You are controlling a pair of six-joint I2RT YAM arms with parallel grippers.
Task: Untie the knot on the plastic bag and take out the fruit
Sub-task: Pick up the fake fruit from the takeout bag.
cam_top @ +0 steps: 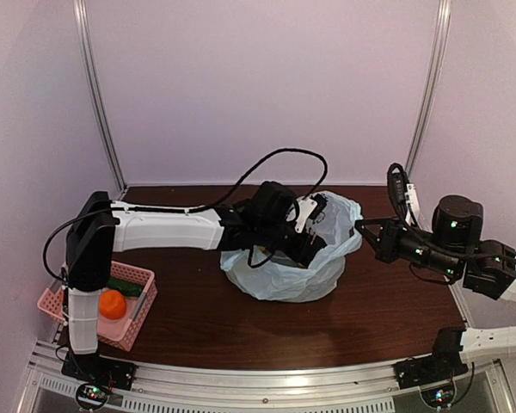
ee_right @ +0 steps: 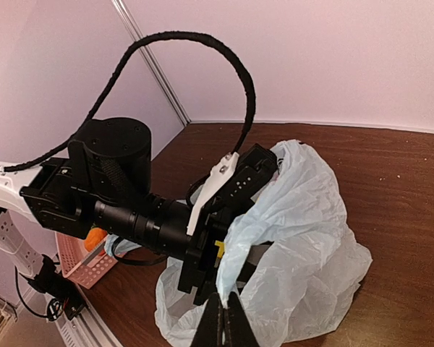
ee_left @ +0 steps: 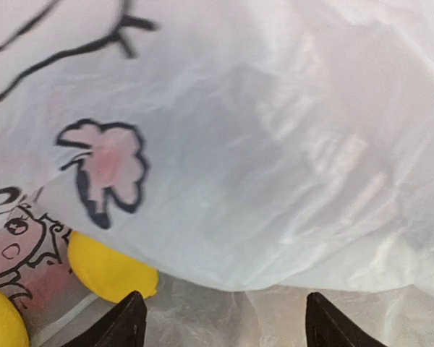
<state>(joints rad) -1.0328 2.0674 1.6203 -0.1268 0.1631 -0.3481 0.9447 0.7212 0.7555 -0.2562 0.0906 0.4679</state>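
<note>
Left gripper point(ee_left: 224, 322), spread and empty, sits inside the plastic bag point(ee_left: 275, 181) beside yellow fruit point(ee_left: 108, 271); I see the right gripper point(ee_right: 221, 311) pinching its rim.

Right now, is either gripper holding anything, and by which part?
The right gripper pinches the plastic bag by its rim at the opening. The left gripper is open inside the bag, holding nothing.

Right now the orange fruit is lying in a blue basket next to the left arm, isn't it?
Not quite. The basket is pink, not blue. The top external view shows the orange fruit lying in the pink basket next to the left arm.
</note>
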